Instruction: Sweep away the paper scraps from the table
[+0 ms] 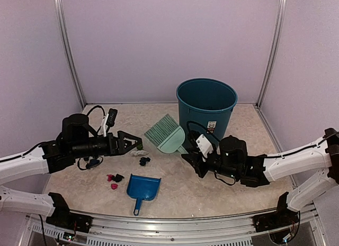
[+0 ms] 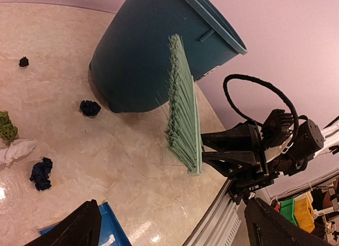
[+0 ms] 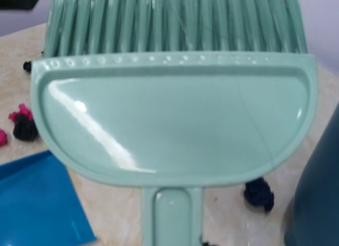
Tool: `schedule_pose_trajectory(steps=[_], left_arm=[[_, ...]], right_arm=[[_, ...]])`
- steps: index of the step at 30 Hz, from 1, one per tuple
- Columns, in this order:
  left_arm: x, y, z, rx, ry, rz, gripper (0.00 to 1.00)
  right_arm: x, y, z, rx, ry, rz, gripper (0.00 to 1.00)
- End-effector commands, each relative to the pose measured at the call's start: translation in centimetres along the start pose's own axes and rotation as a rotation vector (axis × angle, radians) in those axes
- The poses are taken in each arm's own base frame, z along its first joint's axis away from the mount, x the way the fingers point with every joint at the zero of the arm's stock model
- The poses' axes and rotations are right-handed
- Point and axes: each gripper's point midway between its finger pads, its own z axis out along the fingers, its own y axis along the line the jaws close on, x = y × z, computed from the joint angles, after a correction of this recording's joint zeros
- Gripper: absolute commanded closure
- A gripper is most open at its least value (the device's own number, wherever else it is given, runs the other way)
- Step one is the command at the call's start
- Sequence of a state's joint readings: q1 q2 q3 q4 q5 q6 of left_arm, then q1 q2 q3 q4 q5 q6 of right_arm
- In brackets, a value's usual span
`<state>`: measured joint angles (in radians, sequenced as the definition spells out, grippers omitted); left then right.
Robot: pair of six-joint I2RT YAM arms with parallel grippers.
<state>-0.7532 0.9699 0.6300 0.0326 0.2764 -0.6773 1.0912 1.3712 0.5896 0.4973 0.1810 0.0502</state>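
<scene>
From up high, I see two arms over the bench (image 1: 222, 196). The right tool (image 1: 188, 154) is clenched on the handle of one green brush (image 1: 165, 132). It holds the brush well above the bench beside the bin (image 1: 206, 103), I think so the bristles can push bits along later. The left tool (image 1: 135, 146) is released and holds nothing. It hangs high above some paper scraps (image 1: 143, 161). One blue dustpan (image 1: 144, 187) lies flat near the front with its mouth toward the scraps, likely to catch them. The one bin stands at the back, likely for tipping them in. I count about six scraps here: three bunched in the middle and three just left of the dustpan.

The left arm's camera shows its two fingers far apart with nothing between them. I count five scraps on the bench: one green, one white and three dark. The brush is seen from its edge next to the bin, with the right tool gripping it.

In the right arm's camera the brush fills the view. The fingers are hidden, so this view cannot show the grip. Around the brush I count about five scraps, pink and dark.
</scene>
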Motion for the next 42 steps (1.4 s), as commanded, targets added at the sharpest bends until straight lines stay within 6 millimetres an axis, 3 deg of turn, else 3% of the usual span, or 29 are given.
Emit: schedule_pose_trajectory(steps=[1, 10, 15, 21, 30, 32, 35, 36, 39, 42], left_arm=[[-0.7, -2.2, 0.7, 0.098, 0.014, -0.019, 0.06], [-1.0, -2.7, 3.1, 0.154, 0.026, -0.038, 0.2], [-1.1, -2.9, 4.4, 0.183, 0.034, -0.046, 0.37], [-0.5, -2.5, 5.9, 0.185, 0.064, -0.047, 0.51], [-0.9, -1.7, 6.5, 0.149, 0.035, -0.057, 0.93], [-1.0, -1.7, 6.6, 0.149, 0.031, -0.057, 1.0], [-0.9, -1.6, 6.7, 0.147, 0.032, -0.06, 1.0], [-0.9, -1.5, 6.7, 0.146, 0.033, -0.062, 1.0], [-1.0, -1.7, 6.5, 0.152, 0.023, -0.052, 1.0], [-1.5, -2.4, 5.9, 0.175, 0.001, -0.019, 1.0]], right_arm=[[-3.6, 0.2, 0.7, 0.007, -0.11, -0.021, 1.0], [-4.3, 1.3, 1.9, -0.04, -0.122, -0.023, 1.0], [-4.8, 1.7, 2.4, -0.058, -0.13, -0.019, 1.0], [-4.7, 2.0, 3.4, -0.065, -0.122, 0.01, 1.0], [-4.2, 1.5, 3.9, -0.034, -0.111, 0.049, 1.0], [-4.0, 1.3, 3.9, -0.025, -0.114, 0.072, 0.89], [-3.8, 1.4, 3.9, -0.029, -0.102, 0.108, 0.46], [-3.7, 1.4, 3.8, -0.029, -0.098, 0.123, 0.37], [-3.9, 1.4, 3.4, -0.04, -0.102, 0.165, 0.19], [-4.4, 1.6, 2.8, -0.067, -0.119, 0.216, 0.1]])
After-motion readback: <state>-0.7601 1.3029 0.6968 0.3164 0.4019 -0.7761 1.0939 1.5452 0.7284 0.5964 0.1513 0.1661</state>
